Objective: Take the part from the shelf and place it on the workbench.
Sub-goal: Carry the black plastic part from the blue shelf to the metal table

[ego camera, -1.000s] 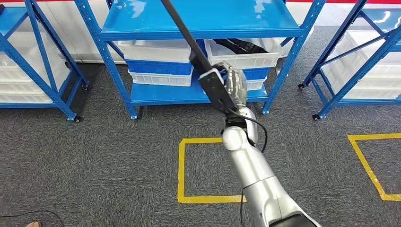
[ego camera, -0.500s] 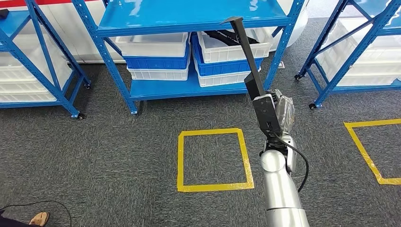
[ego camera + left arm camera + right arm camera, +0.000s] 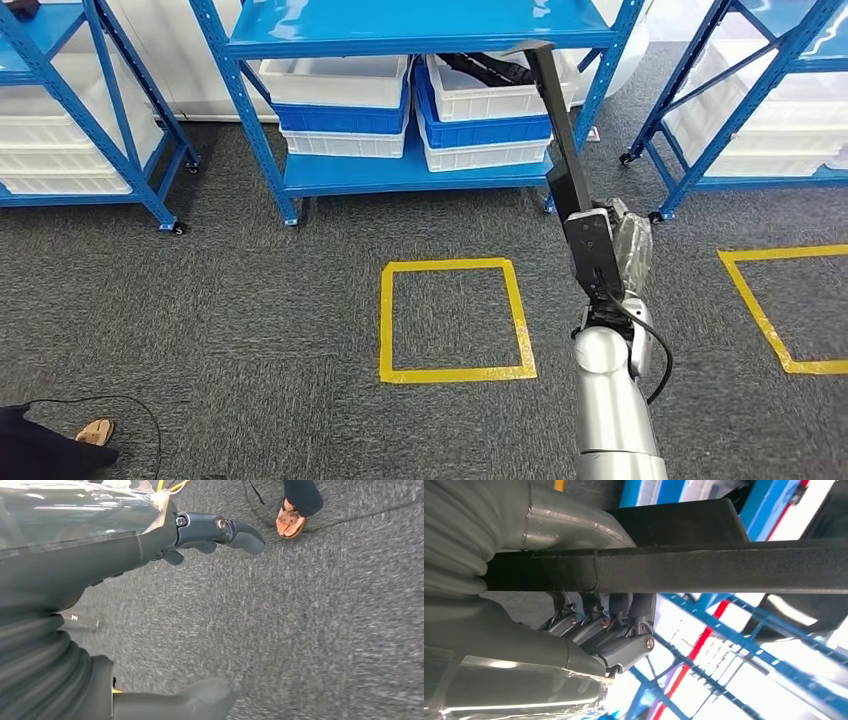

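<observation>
The right hand (image 3: 622, 245) is closed around the lower end of a long black part (image 3: 560, 130), a flat bar with a bent tip, which stands up from the grip and leans slightly toward the blue shelf unit (image 3: 420, 25). In the head view the bar's bent tip overlaps the edge of the upper shelf board, above 2 stacks of white and blue bins (image 3: 345, 110) on the lower board; whether it touches the shelf cannot be told. Below the hand, on the grey carpet, lies a square of yellow tape (image 3: 455, 320), just beside the silver forearm.

The right wrist view adds the grip itself: the fingers (image 3: 621, 630) curl under the black bar (image 3: 724, 572) and the thumb presses on its other face.

The left wrist view looks down at carpet; the left hand (image 3: 150, 580) holds nothing, fingers apart. Beyond it is a person's sandalled foot (image 3: 289, 521).
</observation>
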